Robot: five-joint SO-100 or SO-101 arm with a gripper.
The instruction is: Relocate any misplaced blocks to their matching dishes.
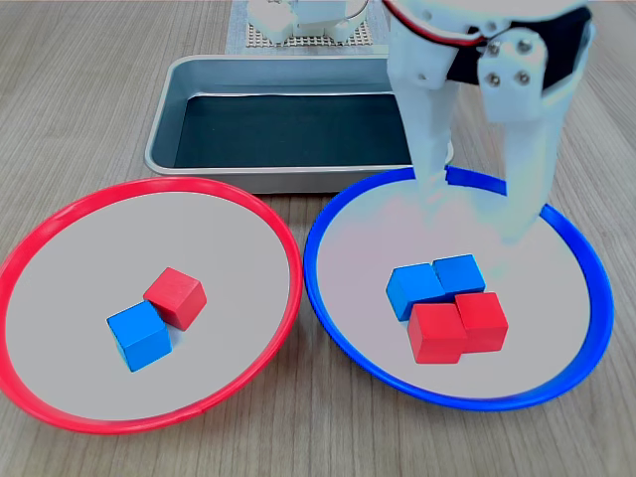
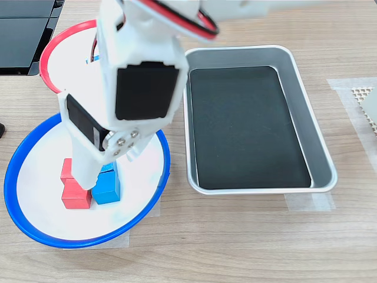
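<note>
A grey metal tray point(image 1: 199, 75) with a dark bottom sits on the wooden table point(image 1: 79, 60), a white perforated mat point(image 1: 260, 40) just behind it.

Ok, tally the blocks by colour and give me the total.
Red blocks: 3, one in the red-rimmed dish, two in the blue-rimmed dish
Blue blocks: 3, one in the red-rimmed dish, two in the blue-rimmed dish
Total: 6

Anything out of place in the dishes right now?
Yes. One blue block sits in the red-rimmed dish, touching a red block. Two red blocks sit in the blue-rimmed dish against two blue ones.
</note>
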